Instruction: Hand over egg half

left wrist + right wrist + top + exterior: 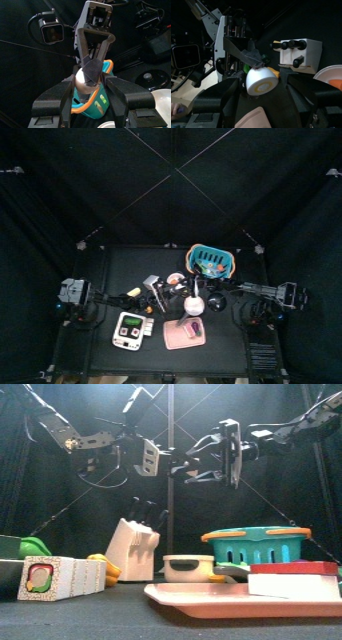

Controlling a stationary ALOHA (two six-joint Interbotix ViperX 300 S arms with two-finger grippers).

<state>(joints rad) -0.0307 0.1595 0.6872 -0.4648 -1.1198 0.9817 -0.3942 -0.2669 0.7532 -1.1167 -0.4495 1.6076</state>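
Note:
The two arms meet in mid-air above the table's middle. The egg half (pixel 261 82) is cream-white, with its open rim towards the right wrist camera. My right gripper (pixel 263 76) is shut on it; from the left wrist view its fingers (pixel 92 60) converge on the egg half (pixel 83 84). My left gripper (pixel 90 86) is open, one jaw on each side of the egg half, apart from it. In the front view the left gripper (pixel 155 456) and right gripper (pixel 211 456) face each other high above the toys; the egg half is too small to make out there.
On the table stand a teal basket (pixel 257 542) at the back right, a white knife block (pixel 134 544), a small pot (pixel 187 567), a pink tray (pixel 221 599) holding a white and red block, and a patterned box (pixel 60 576) at the front left.

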